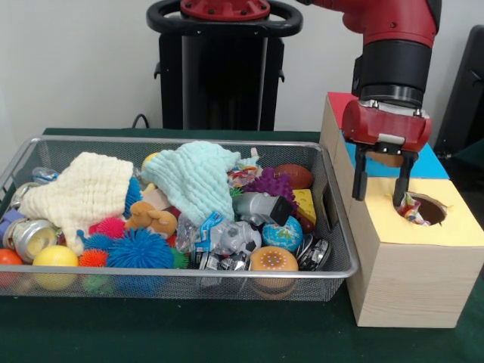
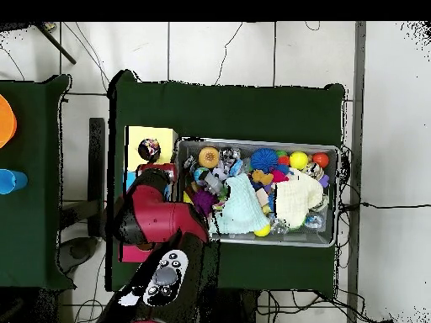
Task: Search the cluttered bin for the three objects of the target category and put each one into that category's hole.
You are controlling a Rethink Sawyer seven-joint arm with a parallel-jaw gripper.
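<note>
Spread-fingered gripper (image 1: 381,189) over yellow hole (image 1: 422,209) (colourful wrapper (image 1: 411,209) inside)

We held red-black arm (image 1: 393,45) slanting down, wrist tilted; gripper (image 1: 381,190) hung with both fingers (image 1: 360,175) spread apart, nothing between them, tips pointing down.

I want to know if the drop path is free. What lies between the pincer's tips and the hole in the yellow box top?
In the front view, nothing: the open pincer hangs just above the hole, where a colourful wrapped item already sits.
</note>
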